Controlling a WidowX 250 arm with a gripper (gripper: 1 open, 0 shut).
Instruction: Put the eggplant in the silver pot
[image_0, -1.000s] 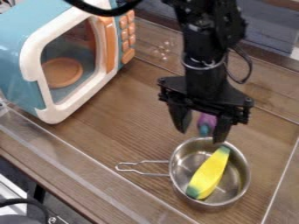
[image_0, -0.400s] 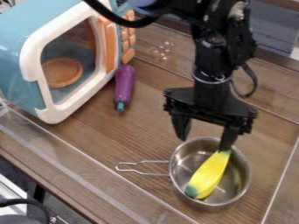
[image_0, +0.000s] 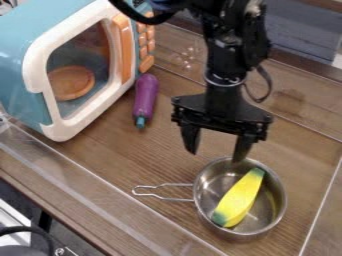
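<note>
Camera view is showing the silver pot (image_0: 239, 197) sitting nearest on the wooden bench (image_0: 80, 165), its wire handle (image_0: 163, 190) pointing left, with a yellow-green oblong toy (image_0: 241, 196) lying inside. Just behind the pot the pincer (image_0: 221, 150) is hanging pointed downward, its fingers standing wide apart and gripping nothing. Farther back and left, the eggplant (image_0: 143, 98) is lying on the bench beside the teal-and-white toy microwave (image_0: 67, 68).
</note>
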